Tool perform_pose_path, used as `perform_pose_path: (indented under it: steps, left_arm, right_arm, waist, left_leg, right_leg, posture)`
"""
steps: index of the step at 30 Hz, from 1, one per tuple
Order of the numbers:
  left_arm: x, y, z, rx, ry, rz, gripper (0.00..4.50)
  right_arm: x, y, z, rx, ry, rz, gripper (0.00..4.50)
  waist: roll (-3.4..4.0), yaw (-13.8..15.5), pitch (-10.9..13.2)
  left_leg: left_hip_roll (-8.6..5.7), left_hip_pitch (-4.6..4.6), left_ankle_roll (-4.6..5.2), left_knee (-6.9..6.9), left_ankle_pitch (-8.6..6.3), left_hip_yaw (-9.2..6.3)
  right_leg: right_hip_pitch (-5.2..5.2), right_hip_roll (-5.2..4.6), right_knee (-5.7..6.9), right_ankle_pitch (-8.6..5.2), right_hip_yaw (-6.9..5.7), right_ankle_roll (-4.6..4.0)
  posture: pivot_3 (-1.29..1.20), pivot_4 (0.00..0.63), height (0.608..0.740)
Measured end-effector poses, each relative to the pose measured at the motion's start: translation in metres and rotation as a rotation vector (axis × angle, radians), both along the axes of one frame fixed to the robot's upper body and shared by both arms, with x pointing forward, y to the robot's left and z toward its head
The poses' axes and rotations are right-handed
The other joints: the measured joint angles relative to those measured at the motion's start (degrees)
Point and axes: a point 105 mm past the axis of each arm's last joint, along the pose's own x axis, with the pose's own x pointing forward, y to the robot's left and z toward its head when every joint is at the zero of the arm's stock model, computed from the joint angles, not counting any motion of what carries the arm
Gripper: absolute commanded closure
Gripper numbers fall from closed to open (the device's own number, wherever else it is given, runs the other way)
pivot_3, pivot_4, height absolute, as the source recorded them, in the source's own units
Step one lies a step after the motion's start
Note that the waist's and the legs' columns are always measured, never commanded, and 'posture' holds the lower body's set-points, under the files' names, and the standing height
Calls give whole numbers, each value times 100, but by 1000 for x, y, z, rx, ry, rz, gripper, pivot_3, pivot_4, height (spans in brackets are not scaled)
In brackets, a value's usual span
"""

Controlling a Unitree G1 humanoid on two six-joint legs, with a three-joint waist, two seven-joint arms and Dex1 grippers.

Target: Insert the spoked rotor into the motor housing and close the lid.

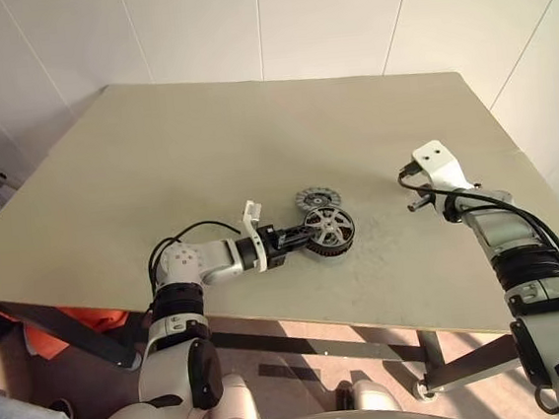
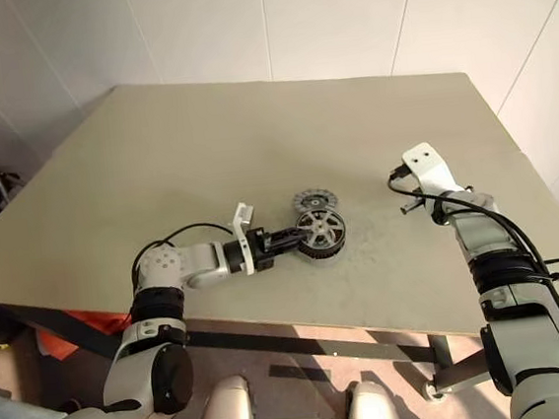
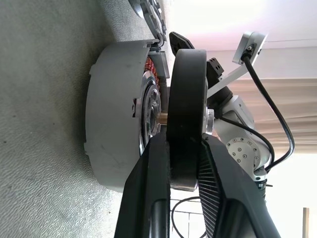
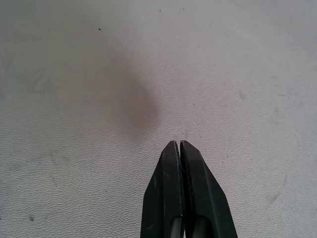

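Beige bench [image 1: 205,157] seen from above, w/ two robot arms reaching over it. Left gripper [image 1: 297,236] lies nearly level near the bench's front-centre, pointing toward the robot's right; its jaws are closed partway, clamped on the black rim of the spoked rotor [image 1: 329,226]. The rotor sits directly above the motor housing [image 3: 111,116], which rests on the bench. In the left wrist view the rotor's rim stands a little apart from the housing, hub lined up w/ the housing's centre, copper-red windings visible in the gap (rotor not fully seated). The lid [image 1: 317,200], a silver perforated disc, is held open off the bench just behind the housing, hinged at its top rim. Right gripper [image 4: 179,146] is well apart to the right, over bare bench, jaws pressed fully together and holding nothing
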Motion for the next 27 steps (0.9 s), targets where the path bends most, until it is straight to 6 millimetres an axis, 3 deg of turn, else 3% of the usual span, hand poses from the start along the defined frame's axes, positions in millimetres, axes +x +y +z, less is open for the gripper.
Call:
perform_pose_path:
  steps: [1, 8, 16, 19, 24, 27]
  left_arm:
    - [0, 0, 0, 2, -3, 0, 4083]
    - [0, 1, 8, -13, -49, -7, 1784]
    - [2, 7, 12, 20, -93, 0, 1784]
    - [3, 14, 14, 39, -114, 11, 1784]
    - [2, 20, 16, 61, -133, 11, 1784]
    - [3, 24, 17, 72, -145, 21, 1784]
  right_arm:
    - [0, 0, 0, 0, 0, 0, 4500]
    - [0, 0, 1, -1, -2, 0, 4500]
    - [1, 1, 3, 0, -7, 6, 4500]
    - [3, 10, 12, 13, -31, 37, 4500]
    - [4, 54, 55, 116, -135, 196, 4500]
    - [-1, 76, 69, 161, -161, 277, 4500]
  waist:
    - [0, 0, 0]
    - [2, -2, -2]
    - [3, -31, -1]
    - [5, -83, 0]
    - [6, -154, 1]
    - [6, -137, 1]
  left_leg:
    - [0, 0, 0, 0, 0, 0]
    - [0, 9, 0, 3, 0, 0]
    - [0, 35, -1, 0, 0, 0]
    - [0, 28, -3, -11, 2, 1]
    - [3, 21, -3, -17, 2, 1]
    - [3, 20, -3, -15, 2, 1]
  right_leg:
    - [0, 0, 0, 0, 0, 0]
    - [8, 0, 2, 0, 1, 0]
    - [27, 1, 2, -1, 4, 2]
    - [18, 2, 2, -1, 3, 2]
    - [6, 7, -1, -1, 3, 2]
    - [9, 6, -1, -1, 4, 2]
  posture:
    - [0, 0, 740]
    - [0, 0, 740]
    - [0, 0, 740]
    - [0, 0, 740]
    - [0, 0, 740]
    - [0, 0, 740]
